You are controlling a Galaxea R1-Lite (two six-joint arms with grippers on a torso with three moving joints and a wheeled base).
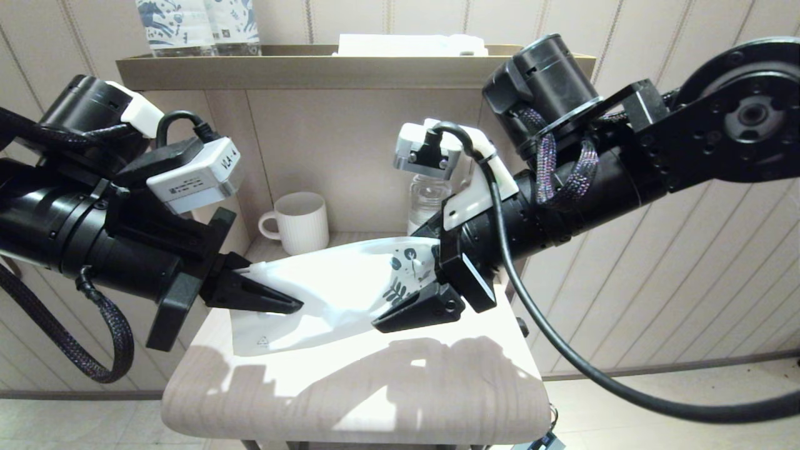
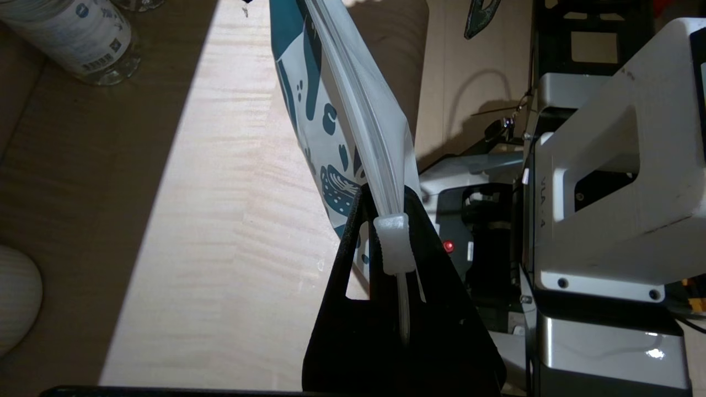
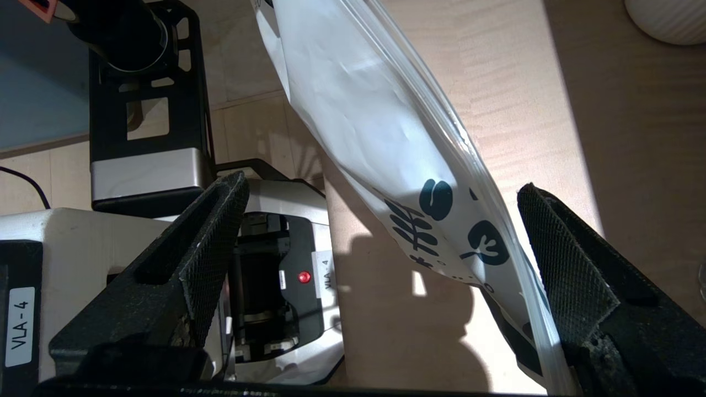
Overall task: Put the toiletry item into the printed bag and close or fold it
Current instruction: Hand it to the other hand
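Printed bag (image 1: 337, 294) hangs white, blue leaves at one end.
My left gripper (image 1: 275, 300) clamps its zip slider (image 2: 392, 242); right gripper (image 3: 380, 259) gapes around the printed end.

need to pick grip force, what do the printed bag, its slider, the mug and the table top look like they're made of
Printed bag: thin, flexible, frosted plastic film, likely; it creases softly and has a zip track. Slider: white moulded plastic, matte, pinched by the shut left gripper. Mug: probably glazed ceramic, white, ribbed. Table top: pale wood or wood-look laminate, grain lines visible. Right gripper: open around the bag's printed end.
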